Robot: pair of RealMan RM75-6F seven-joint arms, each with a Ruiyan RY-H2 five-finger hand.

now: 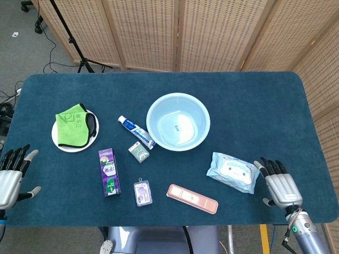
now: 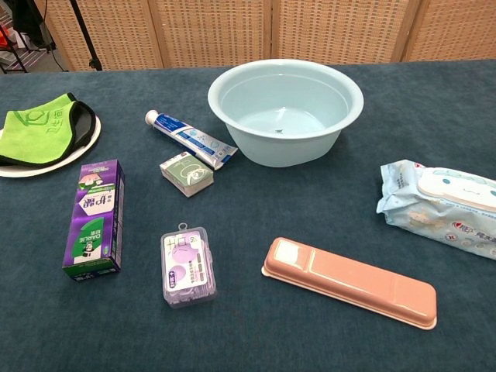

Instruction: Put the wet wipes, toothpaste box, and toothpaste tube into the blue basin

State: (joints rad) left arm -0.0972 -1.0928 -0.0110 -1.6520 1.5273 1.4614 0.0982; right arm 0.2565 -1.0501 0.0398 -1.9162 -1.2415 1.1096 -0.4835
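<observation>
My right hand (image 1: 279, 183) hovers at the near right edge of the table, fingers spread, holding nothing. Just to its left, close to the fingertips but not touching, lies the wet wipes pack (image 1: 233, 172), flat, its long axis running left to right with a slight slant. This hand is clearly the nearer one to it. Beyond the pack, further in and to the left, sits the blue basin (image 1: 178, 122), with nothing in it.

My left hand (image 1: 11, 175) waits at the near left edge, fingers apart too, holding nothing. The purple toothpaste box (image 1: 108, 172) lies to its right, long axis pointing away from me. The toothpaste tube (image 1: 135, 132) lies beyond it, slanted, its near end touching the basin's left side.

I judge the wipes come first, with a short reach leftward.
</observation>
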